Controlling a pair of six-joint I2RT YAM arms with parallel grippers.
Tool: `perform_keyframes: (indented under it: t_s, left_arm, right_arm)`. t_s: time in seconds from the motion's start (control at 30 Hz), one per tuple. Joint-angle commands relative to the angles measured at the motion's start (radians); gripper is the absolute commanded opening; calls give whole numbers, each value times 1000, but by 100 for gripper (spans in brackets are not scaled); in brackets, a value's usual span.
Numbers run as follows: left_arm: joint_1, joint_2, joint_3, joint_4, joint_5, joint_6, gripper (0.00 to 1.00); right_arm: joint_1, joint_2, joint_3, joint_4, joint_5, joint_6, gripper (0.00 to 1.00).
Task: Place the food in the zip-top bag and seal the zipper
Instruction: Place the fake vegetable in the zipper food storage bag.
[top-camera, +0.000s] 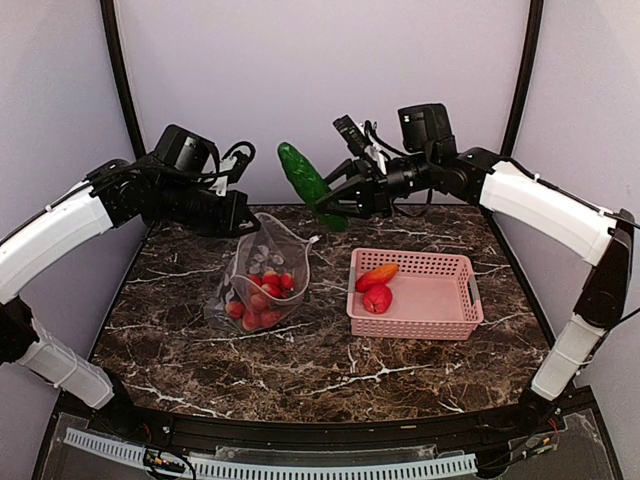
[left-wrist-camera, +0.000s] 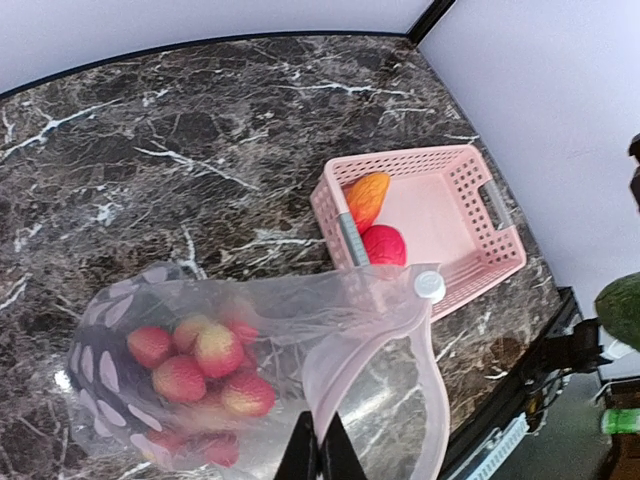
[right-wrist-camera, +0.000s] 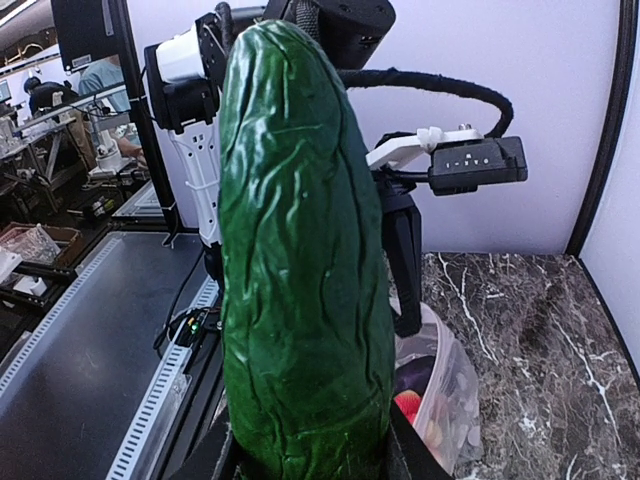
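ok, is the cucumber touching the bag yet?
Apart. The top view shows the cucumber held up in the right gripper, with a clear gap between it and the bag.

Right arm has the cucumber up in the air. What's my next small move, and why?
Probably ease the right gripper toward the zip-top bag: the cucumber is held aloft beside it, and the left gripper holds its mouth open.
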Motion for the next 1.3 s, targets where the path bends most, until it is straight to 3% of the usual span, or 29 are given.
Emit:
perform_keyframes:
  t_s: [0.0, 0.43, 0.7, 0.77, 1.1, 1.27]
  left_arm:
    - [-1, -64, -42, 204, 156, -171, 1]
    - [0, -52, -70, 218, 156, -160, 1]
    - [12, -48, -90, 191, 112, -123, 1]
    - [19, -54, -103, 189, 105, -118, 1]
    - [44, -54, -125, 152, 50, -70, 1]
    - [47, -109, -68, 106, 50, -48, 1]
  right_arm:
    - [26, 19, 94, 101, -46, 97, 28]
    - [78, 61, 3, 145, -18, 50, 33]
    - [86, 134, -7, 164, 39, 63, 63]
    - [85, 125, -5, 164, 50, 63, 65]
    - [62, -29, -3, 12, 109, -68, 65]
    - [-51, -128, -88, -90, 170, -131, 64]
